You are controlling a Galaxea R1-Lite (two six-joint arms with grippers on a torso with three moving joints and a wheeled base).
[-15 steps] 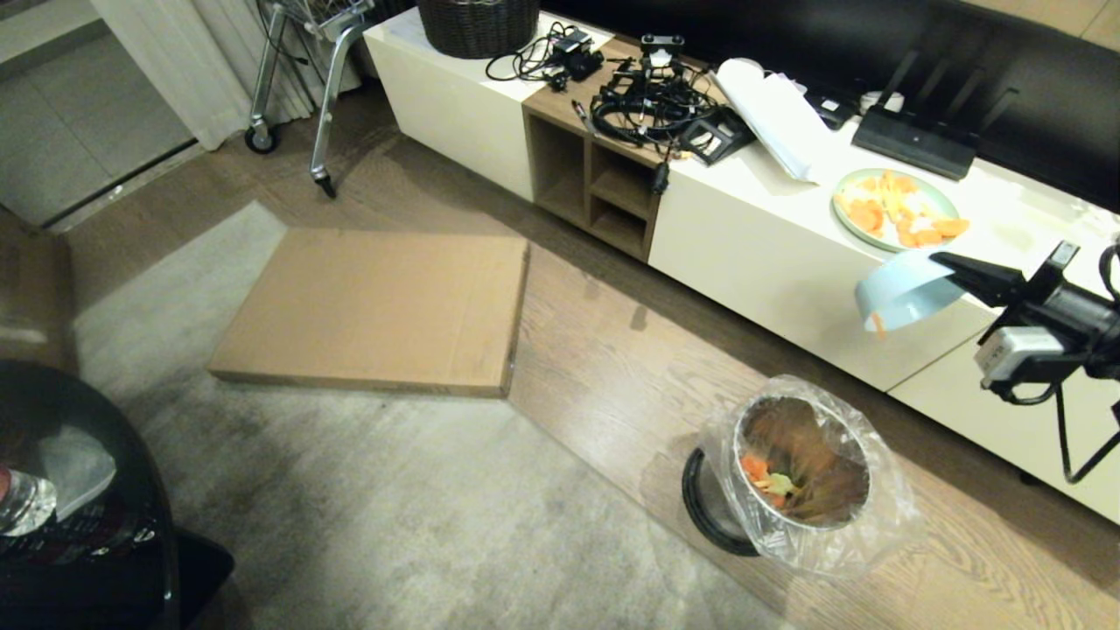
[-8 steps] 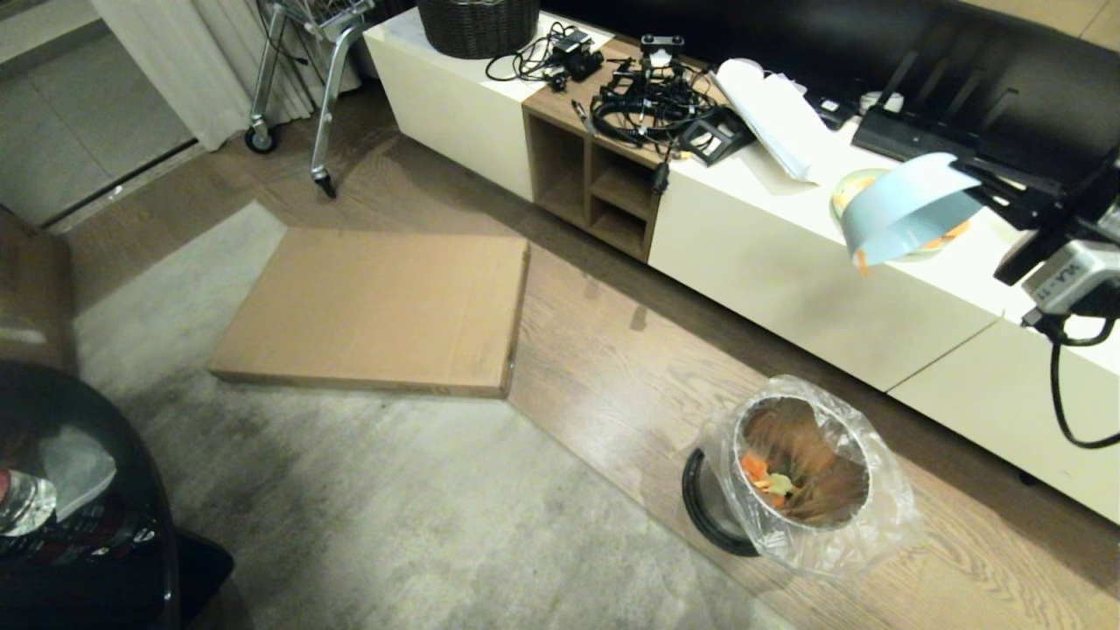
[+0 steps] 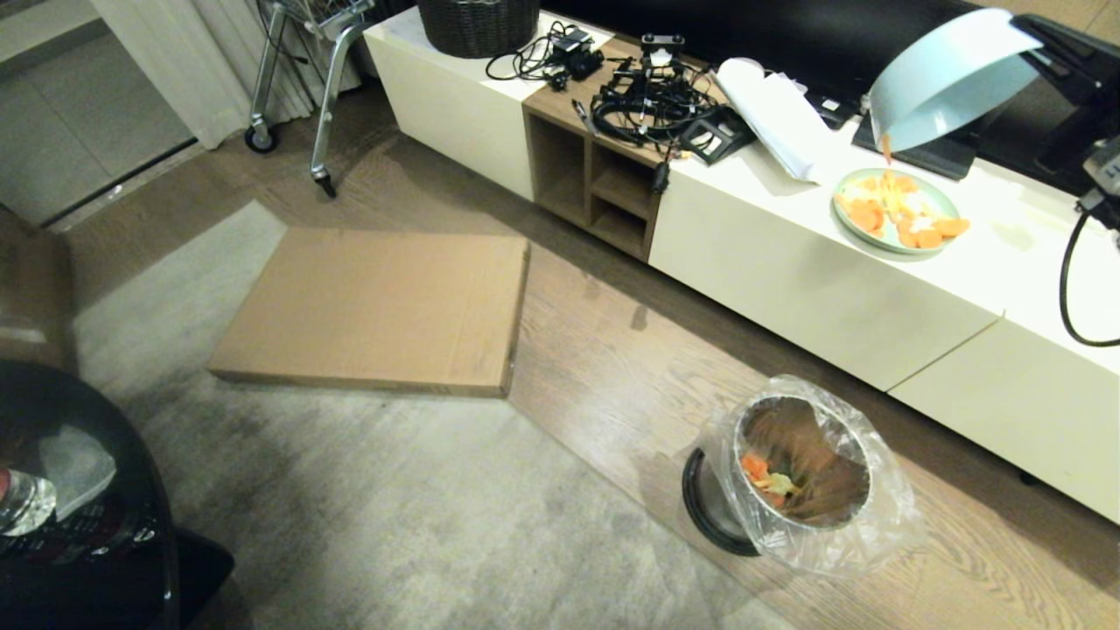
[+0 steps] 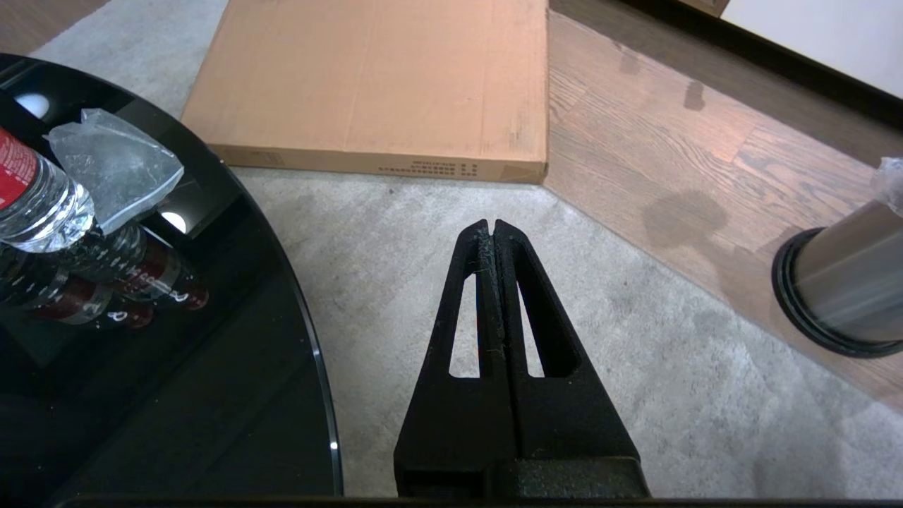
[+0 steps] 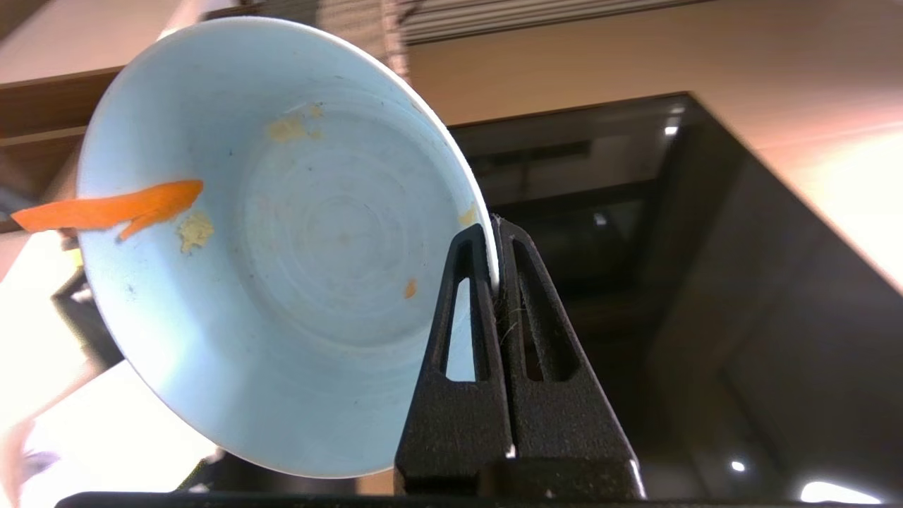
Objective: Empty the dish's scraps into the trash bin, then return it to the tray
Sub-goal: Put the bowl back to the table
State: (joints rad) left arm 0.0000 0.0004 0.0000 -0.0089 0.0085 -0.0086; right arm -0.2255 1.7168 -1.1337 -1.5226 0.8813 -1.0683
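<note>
Pale-blue dish [image 3: 949, 79], tipped at upper right above the white cabinet's edge [image 3: 822, 262], is pinched by its rim in the right gripper [image 5: 495, 229], one orange scrap [image 5: 106, 209] clinging there, while the steel trash bin [image 3: 801, 472] stands on open floor at lower right.

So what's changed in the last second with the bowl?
The right gripper, its fingers clamped on the rim, carried the dish up and away from the trash bin to above the plate; an orange scrap clings on. Bin, box and left gripper unchanged.
</note>
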